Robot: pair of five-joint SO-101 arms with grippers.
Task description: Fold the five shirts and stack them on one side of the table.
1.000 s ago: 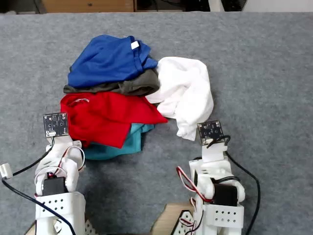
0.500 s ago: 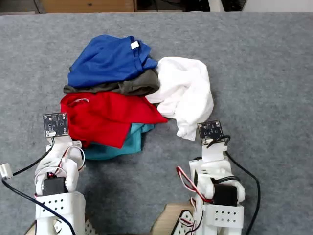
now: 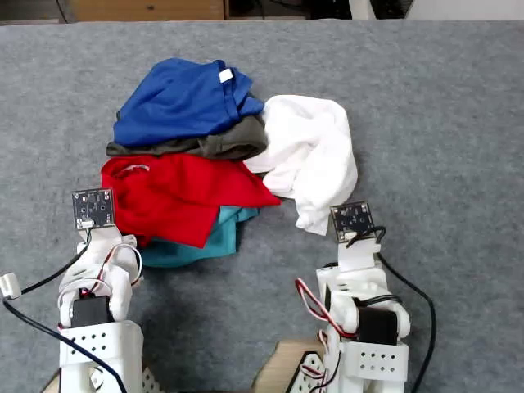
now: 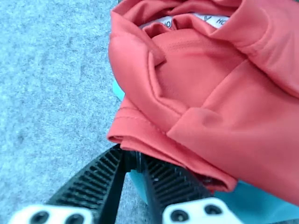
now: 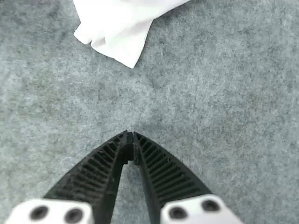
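Five shirts lie in a loose pile on the grey table: blue (image 3: 182,98) at the back, dark olive (image 3: 217,144) under it, red (image 3: 176,196) in front, teal (image 3: 205,239) beneath the red, and white (image 3: 315,151) crumpled to the right. My left gripper (image 4: 132,156) is shut, its tips right at the red shirt's (image 4: 210,93) hem, where a strip of the teal shirt (image 4: 252,203) peeks out. My right gripper (image 5: 130,136) is shut over bare cloth-covered table, a short way from a corner of the white shirt (image 5: 117,28).
The left arm (image 3: 97,270) and the right arm (image 3: 360,278) stand at the table's front edge. Grey table surface (image 3: 442,123) stretches wide to the right of the pile and to its left (image 3: 49,123). Wooden furniture runs along the far edge.
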